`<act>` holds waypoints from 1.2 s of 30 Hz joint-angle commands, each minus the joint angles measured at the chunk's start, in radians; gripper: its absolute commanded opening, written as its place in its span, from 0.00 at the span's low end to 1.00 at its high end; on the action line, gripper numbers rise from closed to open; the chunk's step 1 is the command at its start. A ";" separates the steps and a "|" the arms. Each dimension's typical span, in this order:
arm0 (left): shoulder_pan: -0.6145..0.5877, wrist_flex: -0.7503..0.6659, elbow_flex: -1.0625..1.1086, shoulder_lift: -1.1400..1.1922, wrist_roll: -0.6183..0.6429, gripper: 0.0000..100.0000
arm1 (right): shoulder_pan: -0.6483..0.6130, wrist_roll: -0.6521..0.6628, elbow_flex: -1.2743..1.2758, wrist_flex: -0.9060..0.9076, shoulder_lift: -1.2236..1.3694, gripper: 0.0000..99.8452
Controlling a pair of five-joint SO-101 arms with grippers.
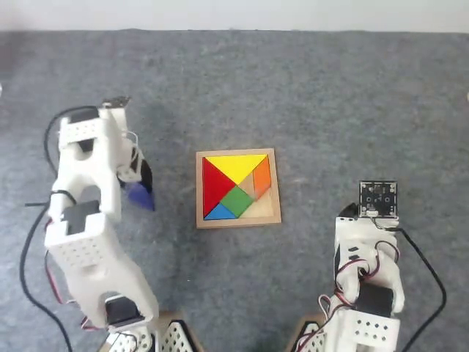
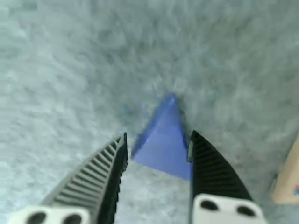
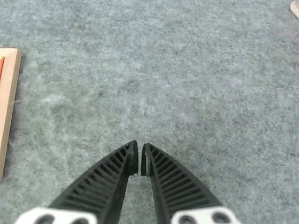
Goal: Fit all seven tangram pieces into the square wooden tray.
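Observation:
The square wooden tray (image 1: 275,220) lies mid-table. In it are a yellow triangle (image 1: 236,167), a red triangle (image 1: 212,187), an orange piece (image 1: 261,176), a green square (image 1: 237,199) and a small blue triangle (image 1: 218,213); bare wood shows at its lower right. Left of the tray, my left gripper (image 1: 143,183) (image 2: 159,137) is part open around a larger blue triangle (image 1: 139,196) (image 2: 163,140), whose tip points away from the fingers (image 2: 210,172). My right gripper (image 3: 139,149) is shut with nothing in it, low over bare carpet right of the tray.
Grey carpet covers the table. The tray's edge (image 3: 9,93) is in the right wrist view and a corner of it (image 2: 287,177) in the left wrist view. The right arm (image 1: 366,257) sits folded at the front right. Cables loop beside the left arm (image 1: 80,220).

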 commanded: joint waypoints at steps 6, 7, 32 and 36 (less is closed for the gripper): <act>-0.031 0.035 -0.154 0.060 -0.008 0.21 | 0.007 0.011 0.017 0.001 -0.018 0.03; -0.026 0.035 -0.153 0.086 -0.008 0.21 | 0.007 0.011 0.017 0.001 -0.018 0.03; -0.115 0.048 0.130 -0.310 0.087 0.19 | 0.007 0.011 0.017 -0.004 -0.018 0.03; -0.118 -0.077 0.435 -0.566 0.084 0.19 | 0.007 0.011 0.017 -0.002 -0.018 0.03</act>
